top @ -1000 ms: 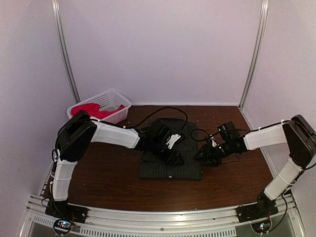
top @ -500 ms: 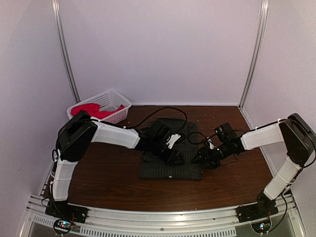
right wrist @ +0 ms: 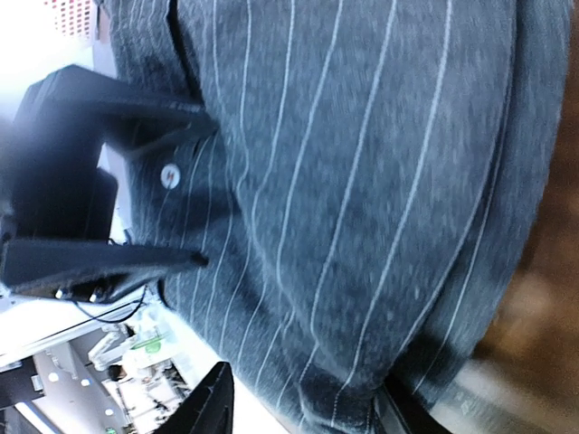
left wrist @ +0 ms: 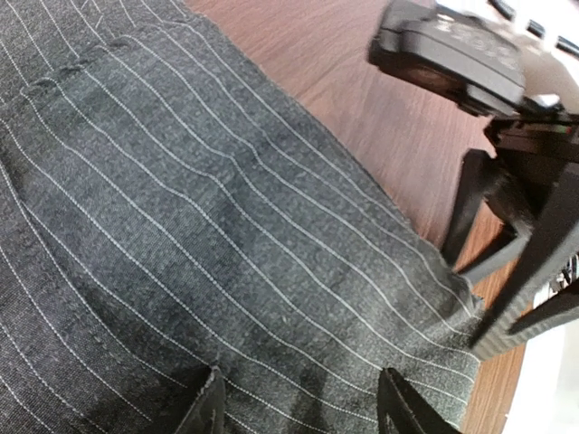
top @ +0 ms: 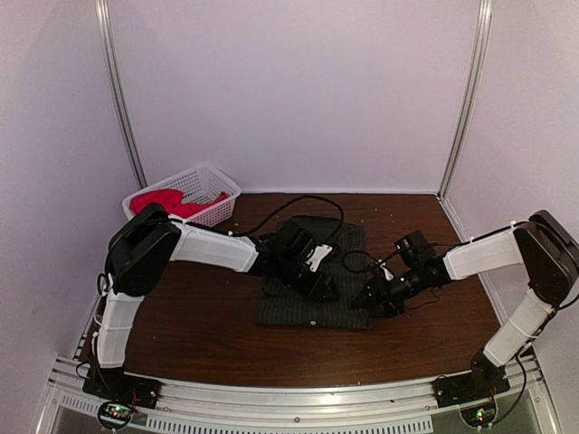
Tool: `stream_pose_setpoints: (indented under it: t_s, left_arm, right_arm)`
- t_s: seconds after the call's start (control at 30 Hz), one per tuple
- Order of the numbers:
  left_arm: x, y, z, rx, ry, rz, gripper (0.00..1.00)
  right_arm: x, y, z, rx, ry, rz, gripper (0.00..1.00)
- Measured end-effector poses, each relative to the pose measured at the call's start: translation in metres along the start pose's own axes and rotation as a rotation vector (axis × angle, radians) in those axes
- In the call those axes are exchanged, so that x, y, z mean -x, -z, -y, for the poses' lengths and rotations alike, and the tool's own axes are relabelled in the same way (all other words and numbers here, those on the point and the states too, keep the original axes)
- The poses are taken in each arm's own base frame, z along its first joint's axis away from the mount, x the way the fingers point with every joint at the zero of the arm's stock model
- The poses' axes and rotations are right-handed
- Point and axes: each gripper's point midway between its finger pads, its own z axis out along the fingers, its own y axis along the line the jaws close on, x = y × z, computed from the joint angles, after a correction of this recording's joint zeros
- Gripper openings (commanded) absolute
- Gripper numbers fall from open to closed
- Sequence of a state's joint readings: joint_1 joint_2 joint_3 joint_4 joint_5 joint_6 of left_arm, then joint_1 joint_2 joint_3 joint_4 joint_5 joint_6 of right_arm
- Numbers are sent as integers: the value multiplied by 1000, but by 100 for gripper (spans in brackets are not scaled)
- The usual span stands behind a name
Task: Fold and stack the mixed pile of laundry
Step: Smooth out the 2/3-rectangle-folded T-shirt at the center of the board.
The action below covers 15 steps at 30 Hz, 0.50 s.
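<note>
The dark pinstriped shirt (top: 312, 306) lies folded flat in the middle of the table. My left gripper (top: 324, 289) is open and rests low over the shirt's middle; in the left wrist view (left wrist: 303, 411) striped cloth (left wrist: 226, 235) fills the space between its fingertips. My right gripper (top: 369, 298) is open at the shirt's right edge; in the right wrist view (right wrist: 303, 411) the edge of the cloth (right wrist: 380, 181) lies between its jaws. The red-pink T-shirt (top: 167, 201) lies in the white basket (top: 210, 181) at the back left.
The wooden table (top: 199, 325) shows on both sides of the shirt. Black cables (top: 298, 203) run along the arms and loop above the shirt. A white button (right wrist: 167, 174) shows on the shirt beside the left gripper's fingers (right wrist: 118, 262). Walls stand close on three sides.
My right gripper has moved left and slightly nearer, up to the shirt's right edge. The left gripper has hardly moved.
</note>
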<state>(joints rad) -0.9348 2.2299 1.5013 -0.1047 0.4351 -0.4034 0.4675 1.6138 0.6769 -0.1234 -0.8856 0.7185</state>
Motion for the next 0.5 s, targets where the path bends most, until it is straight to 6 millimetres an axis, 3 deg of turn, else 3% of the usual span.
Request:
stream_pose_setpoints:
  t_s: [0.23, 0.5]
  left_arm:
    - [1, -1, 0, 0, 15, 3, 60]
    - [1, -1, 0, -2, 21, 6, 60]
  right_arm:
    - [-17, 12, -12, 55, -11, -16, 48]
    - [-22, 0, 6, 51, -38, -40, 56]
